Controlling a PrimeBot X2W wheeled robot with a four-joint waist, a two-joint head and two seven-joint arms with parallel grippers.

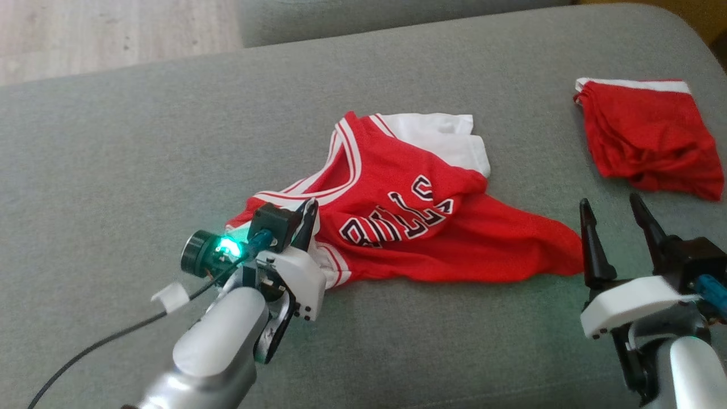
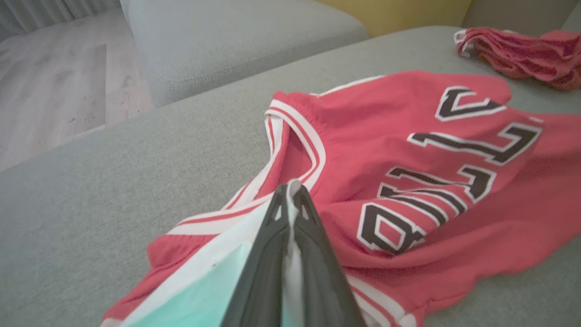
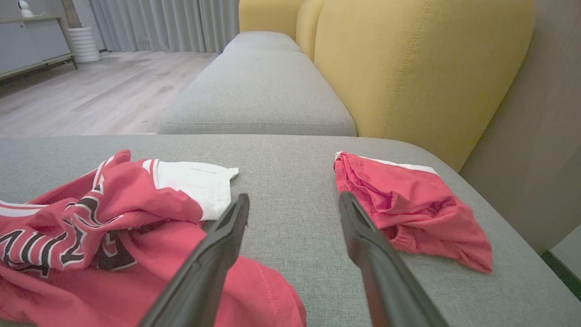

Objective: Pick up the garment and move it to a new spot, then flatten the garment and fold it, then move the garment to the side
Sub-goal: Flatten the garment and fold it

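Garment (image 1: 420, 227) is clamped at 9 o'clock by the left pincer (image 2: 292, 188); right pincer (image 1: 609, 203) is spread, empty; lifting is needed next.

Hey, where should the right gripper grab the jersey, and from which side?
Probably the pointed hem corner of the jersey, coming in low from the right. It lies thin and flat on the cushion, beside the open right gripper, opposite the trim edge the left gripper pinches.
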